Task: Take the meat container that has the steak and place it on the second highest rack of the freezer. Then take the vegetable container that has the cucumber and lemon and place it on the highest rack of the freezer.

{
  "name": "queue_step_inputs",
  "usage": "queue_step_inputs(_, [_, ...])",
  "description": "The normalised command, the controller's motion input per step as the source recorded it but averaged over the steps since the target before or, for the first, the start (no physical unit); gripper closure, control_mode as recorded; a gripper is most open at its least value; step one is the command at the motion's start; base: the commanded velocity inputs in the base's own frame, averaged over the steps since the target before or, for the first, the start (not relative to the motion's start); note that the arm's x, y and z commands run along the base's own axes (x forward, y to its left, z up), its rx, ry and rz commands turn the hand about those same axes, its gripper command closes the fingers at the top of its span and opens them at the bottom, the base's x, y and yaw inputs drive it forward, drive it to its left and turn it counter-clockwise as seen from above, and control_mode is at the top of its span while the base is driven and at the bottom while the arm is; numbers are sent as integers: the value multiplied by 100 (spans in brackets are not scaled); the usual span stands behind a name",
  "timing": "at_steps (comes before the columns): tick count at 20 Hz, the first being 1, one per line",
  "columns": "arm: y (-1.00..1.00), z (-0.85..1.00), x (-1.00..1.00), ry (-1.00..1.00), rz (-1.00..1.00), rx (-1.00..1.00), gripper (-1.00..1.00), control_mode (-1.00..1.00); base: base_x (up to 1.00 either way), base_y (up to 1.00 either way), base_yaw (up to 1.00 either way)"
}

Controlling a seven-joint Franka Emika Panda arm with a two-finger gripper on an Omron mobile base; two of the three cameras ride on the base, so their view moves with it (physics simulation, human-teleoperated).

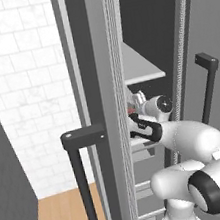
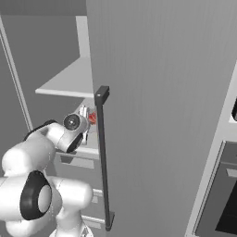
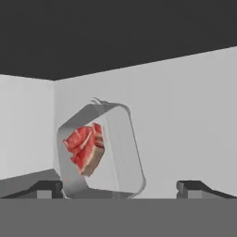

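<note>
The meat container [image 3: 99,148] is a clear tub with rounded corners, and the red steak [image 3: 85,149] shows inside it. It sits flat on a rack inside the freezer, just ahead of my hand. My gripper [image 3: 120,187] is open, with one fingertip [image 3: 46,187] at the left and the other [image 3: 194,187] at the right, wide of the tub and not pressing on it. From the base, my gripper [image 1: 136,100] [image 2: 85,115] reaches into the freezer below a shelf, with a red spot of steak [image 1: 131,109] [image 2: 92,118] at its tip.
A grey shelf [image 1: 143,71] [image 2: 69,78] spans the freezer just above my hand. The open freezer door [image 1: 104,108] with its dark handle [image 1: 76,138] stands close on the left. The other door [image 2: 162,115] and its handle [image 2: 102,157] stand on the right. Lower racks [image 1: 143,187] lie beneath the arm.
</note>
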Motion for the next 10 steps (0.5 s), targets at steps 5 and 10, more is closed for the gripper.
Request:
queue_step_inputs(5, [0, 100, -8, 11, 0, 18, -100, -100, 0, 0, 0])
queue_step_inputs(10, [0, 54, -59, 19, 0, 16, -100, -100, 0, 0, 0])
